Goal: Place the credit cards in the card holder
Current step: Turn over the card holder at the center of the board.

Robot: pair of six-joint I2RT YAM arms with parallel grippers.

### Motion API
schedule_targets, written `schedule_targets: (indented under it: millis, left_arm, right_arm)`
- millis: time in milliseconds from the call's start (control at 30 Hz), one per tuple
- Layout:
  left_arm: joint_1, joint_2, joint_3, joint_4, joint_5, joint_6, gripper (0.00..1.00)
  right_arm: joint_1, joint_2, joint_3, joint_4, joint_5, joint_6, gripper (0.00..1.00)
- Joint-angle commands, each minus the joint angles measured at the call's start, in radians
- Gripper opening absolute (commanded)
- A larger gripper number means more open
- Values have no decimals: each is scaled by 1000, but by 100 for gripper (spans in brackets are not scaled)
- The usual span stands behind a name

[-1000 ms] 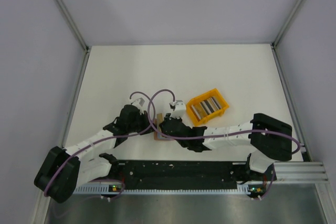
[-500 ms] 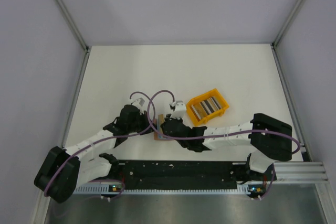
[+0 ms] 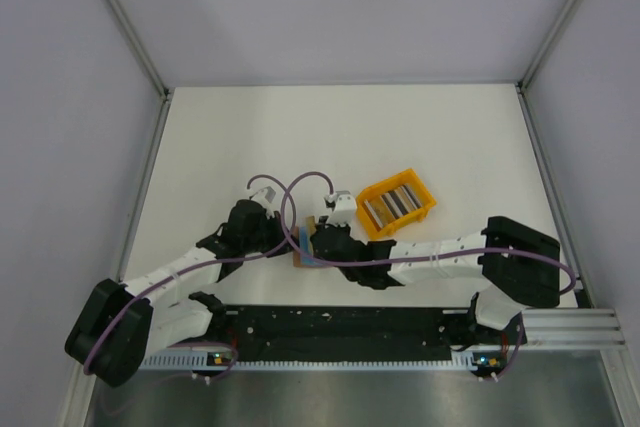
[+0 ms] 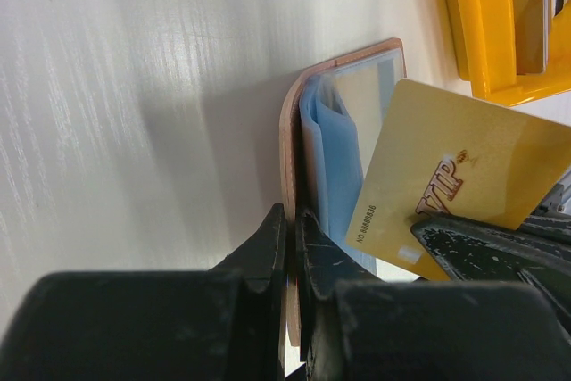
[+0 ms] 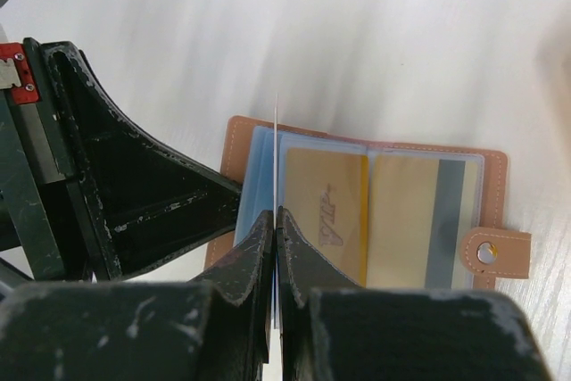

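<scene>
The tan-brown card holder (image 5: 500, 194) lies open on the table, showing clear blue-tinted sleeves; one holds a gold VIP card (image 5: 335, 211), one a card with a grey stripe. My left gripper (image 4: 291, 211) is shut on the holder's brown cover (image 4: 287, 131), which stands on edge. My right gripper (image 5: 276, 211) is shut on a gold VIP credit card (image 4: 464, 167), seen edge-on in its own view (image 5: 277, 131), at the sleeves just right of the left fingers. In the top view both grippers (image 3: 290, 239) (image 3: 312, 239) meet over the holder (image 3: 303, 259).
A bright yellow tray (image 3: 375, 229) with several more cards (image 3: 392, 202) standing on edge sits just right of the grippers; it also shows in the left wrist view (image 4: 473, 24). Purple cables loop above both wrists. Grey walls enclose the white table.
The right gripper with its card has shifted slightly up and right; the holder's blue sleeves now show between the grippers. The left arm has barely moved.
</scene>
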Motion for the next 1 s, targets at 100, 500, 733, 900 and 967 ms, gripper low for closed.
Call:
schedule_targets:
  millis: [100,500,733,900,967]
  left_arm:
    - [1,4,-3,47,-10,20,0]
    - [-1,12,-3,51,-12,23,0]
    - [-1,18,2,52,-13,27,0]
    - [1,21,-1,55,-13,25,0]
    - [1,21,-1,57,-15,27,0]
  right_arm:
    - [16,-61,19,24,13,-35,0]
    - [16,-58,48,2,1,-98,0]
    - [16,-22,88,16,-90,-151,0]
    - [16,-12,115,-25,-87,-161,0]
    - [16,-18,106,-4,-99,-170,0]
